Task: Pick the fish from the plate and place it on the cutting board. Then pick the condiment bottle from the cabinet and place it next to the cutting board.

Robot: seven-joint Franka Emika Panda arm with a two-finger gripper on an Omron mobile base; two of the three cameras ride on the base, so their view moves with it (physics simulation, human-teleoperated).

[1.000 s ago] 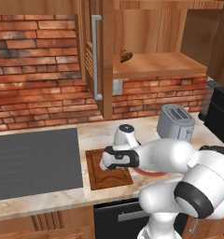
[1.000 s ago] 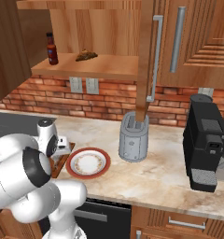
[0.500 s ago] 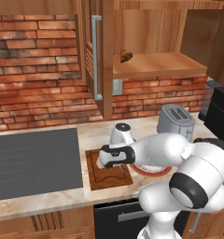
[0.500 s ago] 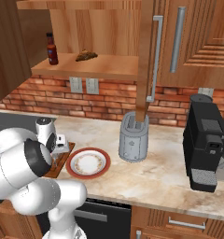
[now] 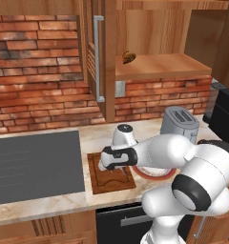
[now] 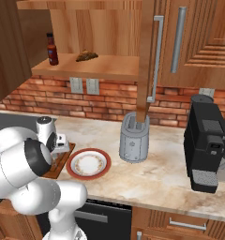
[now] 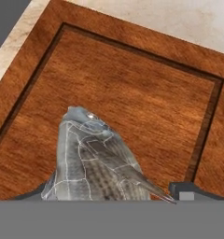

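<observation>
**Fish over the board**

The gripper (image 5: 106, 167) hangs low above the cutting board (image 7: 132, 93), the fish (image 7: 93, 161) between its spread fingers; whether they grip it, I cannot tell. The bottle (image 6: 51, 49) stands on the cabinet (image 6: 105, 68) shelf.
</observation>
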